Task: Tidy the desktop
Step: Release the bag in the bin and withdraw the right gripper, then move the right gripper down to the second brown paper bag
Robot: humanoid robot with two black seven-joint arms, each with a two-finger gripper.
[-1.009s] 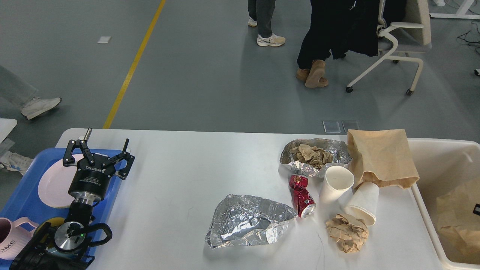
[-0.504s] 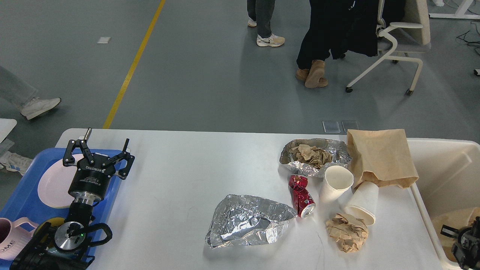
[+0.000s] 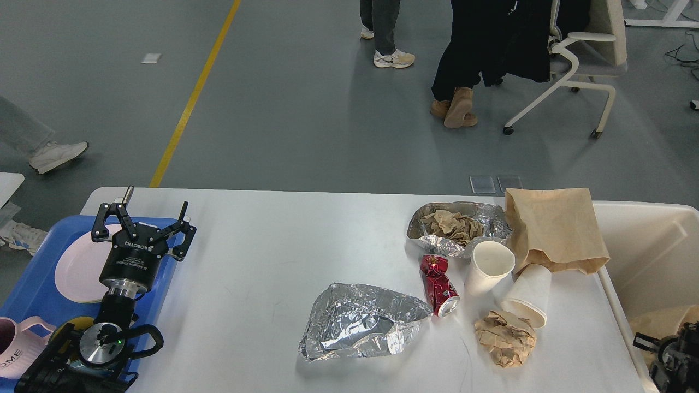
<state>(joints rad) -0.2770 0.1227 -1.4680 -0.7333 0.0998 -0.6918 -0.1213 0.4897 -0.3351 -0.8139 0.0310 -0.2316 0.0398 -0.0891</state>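
Observation:
The white desktop (image 3: pixel 262 273) holds litter on its right half: a crumpled foil sheet (image 3: pixel 360 327), a foil tray with brown paper in it (image 3: pixel 458 226), a crushed red can (image 3: pixel 439 284), an upright white paper cup (image 3: pixel 490 267), a tipped paper cup (image 3: pixel 528 295), a crumpled brown paper ball (image 3: pixel 505 338) and a brown paper bag (image 3: pixel 554 229). My left gripper (image 3: pixel 143 218) is open and empty above the blue tray's right edge. My right gripper (image 3: pixel 670 357) shows small and dark at the bottom right, over the bin.
A cream bin (image 3: pixel 644 240) stands at the table's right end with brown paper (image 3: pixel 663 322) low inside. A blue tray (image 3: pixel 33 289) at the left holds a pink plate (image 3: pixel 76 267) and a pink mug (image 3: pixel 13 352). People and an office chair (image 3: pixel 579 60) stand beyond the table.
The brown paper in the bin has sunk lower. My right arm's end has come into view at the bottom right corner. The left arm has not moved.

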